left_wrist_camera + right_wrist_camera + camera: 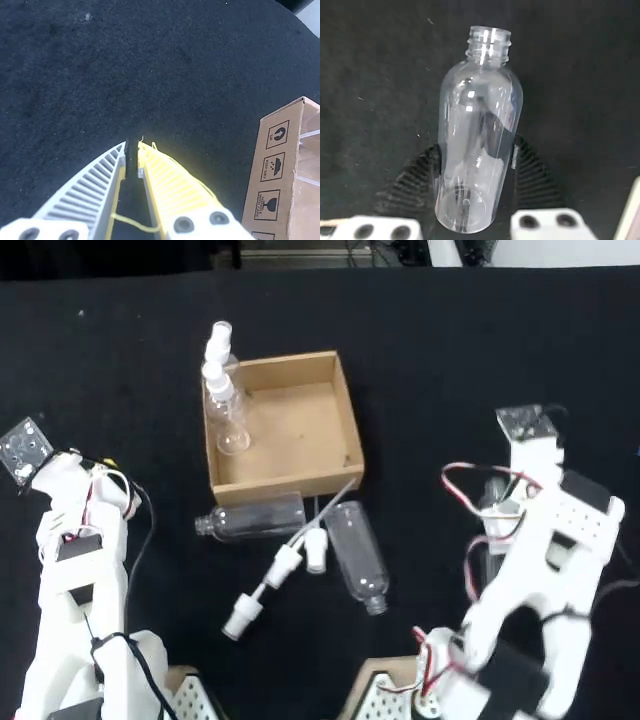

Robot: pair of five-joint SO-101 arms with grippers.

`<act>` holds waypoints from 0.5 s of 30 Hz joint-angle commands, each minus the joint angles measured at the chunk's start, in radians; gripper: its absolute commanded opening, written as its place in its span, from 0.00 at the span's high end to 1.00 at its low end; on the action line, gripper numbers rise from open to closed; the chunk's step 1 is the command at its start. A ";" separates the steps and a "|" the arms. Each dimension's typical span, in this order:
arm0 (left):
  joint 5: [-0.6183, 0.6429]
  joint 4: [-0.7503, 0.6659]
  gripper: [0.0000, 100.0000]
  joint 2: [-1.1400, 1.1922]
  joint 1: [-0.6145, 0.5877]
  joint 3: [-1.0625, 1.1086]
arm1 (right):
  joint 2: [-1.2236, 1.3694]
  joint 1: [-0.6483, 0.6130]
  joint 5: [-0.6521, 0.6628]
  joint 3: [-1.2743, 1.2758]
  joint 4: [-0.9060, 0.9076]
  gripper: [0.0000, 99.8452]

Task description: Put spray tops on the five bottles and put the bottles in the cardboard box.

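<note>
The right gripper (pixel 477 152) was clamped on the lower body of a clear, uncapped bottle (pixel 480 100). Its jaws pressed against both sides, and the threaded neck pointed away from the wrist over the black tabletop (pixel 380 75). The left gripper (pixel 134 150) hung with its fingers drawn together on nothing, above bare cloth just beside the outer wall of the cardboard box (pixel 277 160).

In the high view, two capped bottles (pixel 225 405) leaned against one side wall inside the box. Two open bottles (pixel 250 518) lay just in front of it, and three loose spray tops (pixel 285 562) were scattered between and below them, dip tubes trailing.

The step in hand was probably the fitting of the third top, with the right arm presenting the neck. The next move called for the left gripper to part its fingers, take one spray top by the collar, thread the thin tube into the neck and turn it down. The tube's flex made the alignment the delicate part.
</note>
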 commanded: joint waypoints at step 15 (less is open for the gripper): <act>0.000 -0.017 0.97 -0.029 -0.013 -0.002 | 0.200 -0.011 0.017 -0.231 0.140 0.68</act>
